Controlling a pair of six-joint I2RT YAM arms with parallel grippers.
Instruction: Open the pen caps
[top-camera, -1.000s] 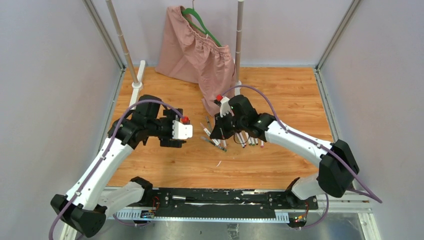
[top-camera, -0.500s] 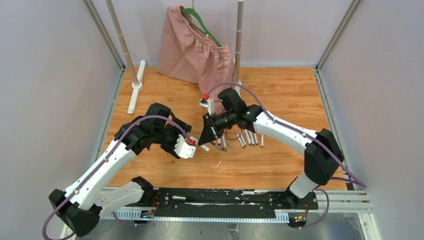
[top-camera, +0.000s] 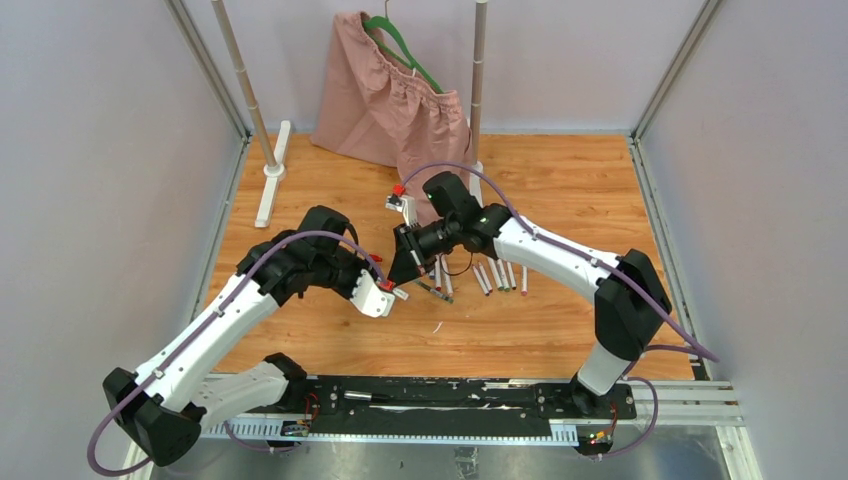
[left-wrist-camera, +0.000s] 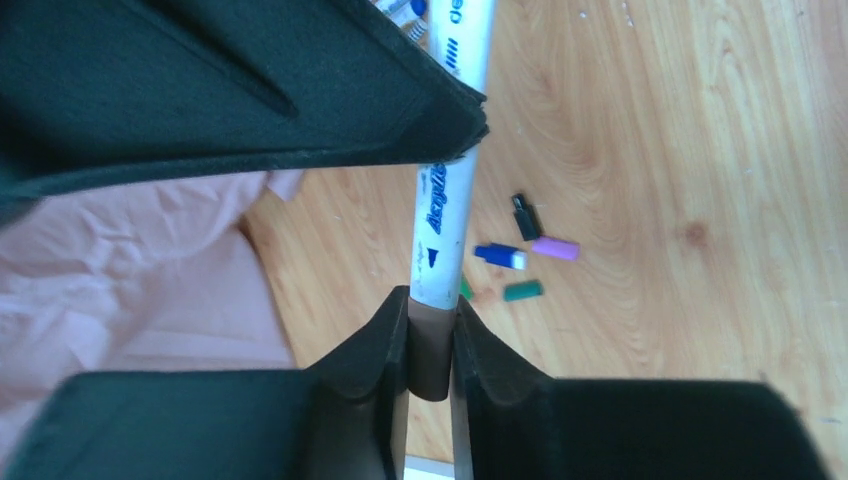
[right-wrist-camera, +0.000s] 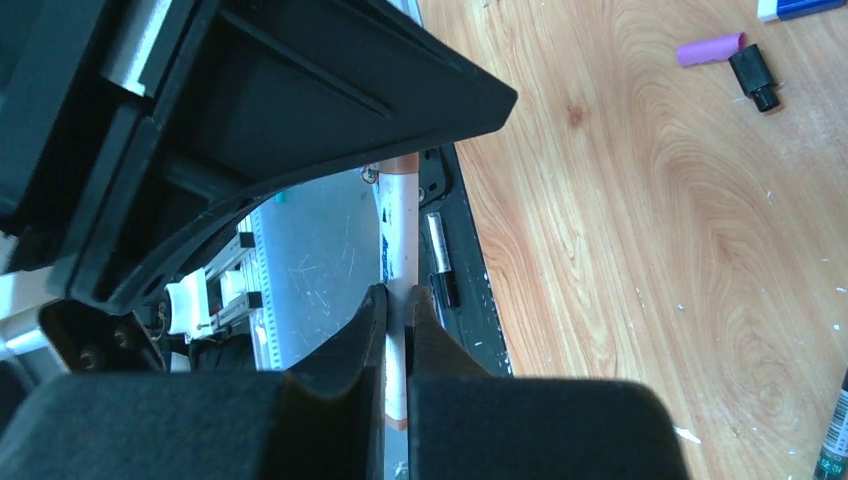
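Left fingers (left-wrist-camera: 365, 355) clamped on a pen cap (left-wrist-camera: 431, 350), brown I think, shadowed, at 6 o'clock in your left wrist view; right fingers (right-wrist-camera: 340, 350) pinch its white barrel (left-wrist-camera: 447, 215) toward 12. Cap's light, stiff, likely slick: grip mid-cap, pull straight. Spare caps (left-wrist-camera: 553, 248) on surface (left-wrist-camera: 650, 150), 3 o'clock.

White pen barrel (left-wrist-camera: 447, 215): blue print, partly legible "Acryl…".

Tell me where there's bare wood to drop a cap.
Back right, between the cloth and the right rail, is widest. The front strip between the pen row and the base bar is nearly bare. Crowded: the middle, where the right pincer holds a pen and the left pincer its cap, near loose caps.
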